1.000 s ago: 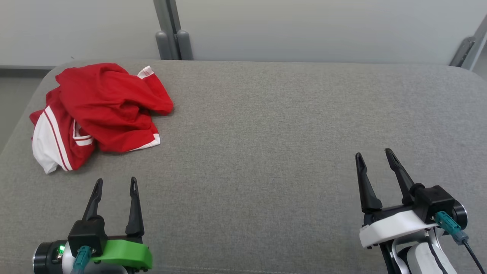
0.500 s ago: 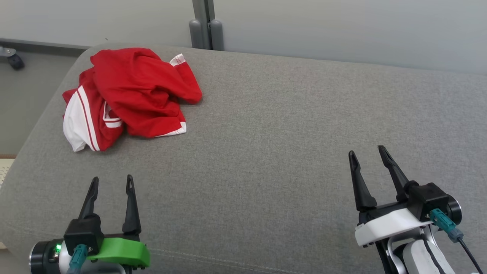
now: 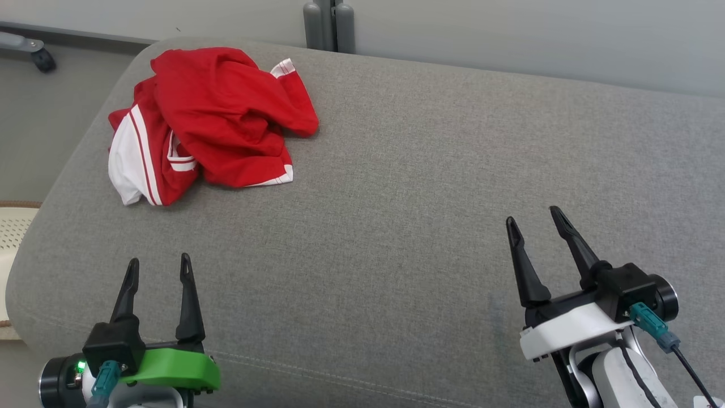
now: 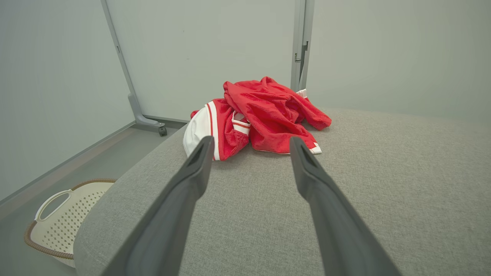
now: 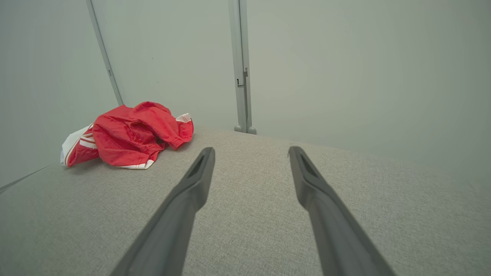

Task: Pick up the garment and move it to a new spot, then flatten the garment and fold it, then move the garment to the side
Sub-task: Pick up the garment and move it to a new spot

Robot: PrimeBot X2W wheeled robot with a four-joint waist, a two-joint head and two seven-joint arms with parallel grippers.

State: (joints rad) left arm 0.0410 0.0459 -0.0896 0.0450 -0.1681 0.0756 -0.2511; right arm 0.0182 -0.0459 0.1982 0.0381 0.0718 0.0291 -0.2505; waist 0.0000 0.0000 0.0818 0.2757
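Note:
The garment [image 3: 215,124] is a crumpled red piece with white panels and stripes, lying in a heap at the far left of the grey cushioned surface [image 3: 408,181]. The left wrist view has the garment [image 4: 261,115] straight ahead beyond the fingers; in the right wrist view the garment [image 5: 130,136] lies far off to the left. My left gripper [image 3: 158,267] hovers open near the front left edge, well short of the heap, nothing between its fingers. My right gripper [image 3: 532,218] stands open at the front right, far from the cloth.
A white perforated basket [image 4: 57,220] sits on the floor beside the cushion's left end, its edge also at the basket [image 3: 14,232]. A grey post [image 3: 328,25] and pale wall panels stand behind. A caster wheel [image 3: 42,59] shows at the far left.
The whole head picture has shifted, so the camera has turned left: the garment now sits more toward the middle and higher. Both grippers stay open and have shifted a little sideways.

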